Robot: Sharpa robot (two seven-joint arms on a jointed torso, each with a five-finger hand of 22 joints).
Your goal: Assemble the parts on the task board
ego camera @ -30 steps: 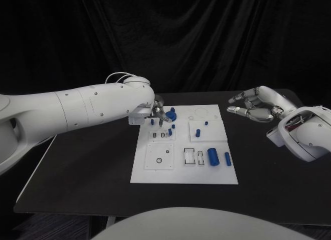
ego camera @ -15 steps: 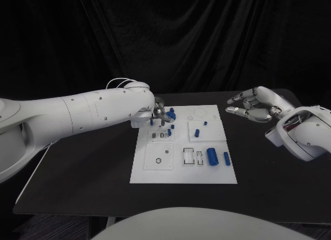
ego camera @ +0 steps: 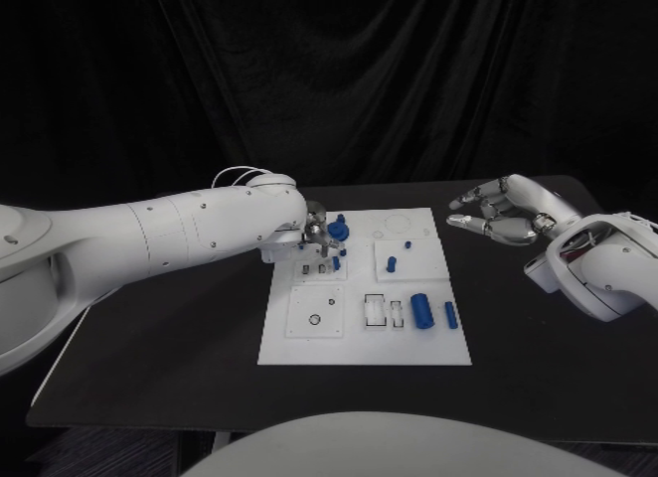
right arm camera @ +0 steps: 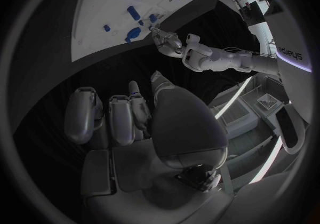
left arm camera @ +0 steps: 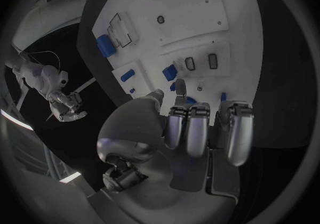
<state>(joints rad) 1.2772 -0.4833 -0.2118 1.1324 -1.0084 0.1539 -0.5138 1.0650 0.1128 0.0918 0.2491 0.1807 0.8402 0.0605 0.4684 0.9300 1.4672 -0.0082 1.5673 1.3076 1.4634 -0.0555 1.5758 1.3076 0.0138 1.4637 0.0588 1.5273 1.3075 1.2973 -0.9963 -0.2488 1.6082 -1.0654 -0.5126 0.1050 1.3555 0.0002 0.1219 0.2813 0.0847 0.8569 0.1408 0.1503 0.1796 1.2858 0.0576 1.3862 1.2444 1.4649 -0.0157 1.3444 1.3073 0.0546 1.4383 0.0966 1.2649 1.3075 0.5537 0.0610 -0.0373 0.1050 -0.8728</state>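
Left hand (ego camera: 316,233) over the far-left corner of the white rectangular task board (ego camera: 361,343).
Whether its fingers (left arm camera: 188,128) hold anything cannot be told; small blue parts (ego camera: 423,312) lie nearer. Right hand (ego camera: 504,211) hangs curled and empty beyond the black desk (ego camera: 172,338).

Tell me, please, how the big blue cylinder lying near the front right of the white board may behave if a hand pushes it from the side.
The big blue cylinder lies on its side on the flat task board, so it would probably roll rather than slide. It looks like solid, smooth plastic, likely stiff and perhaps slippery to pinch. The slimmer blue piece lies close beside it and could be knocked.
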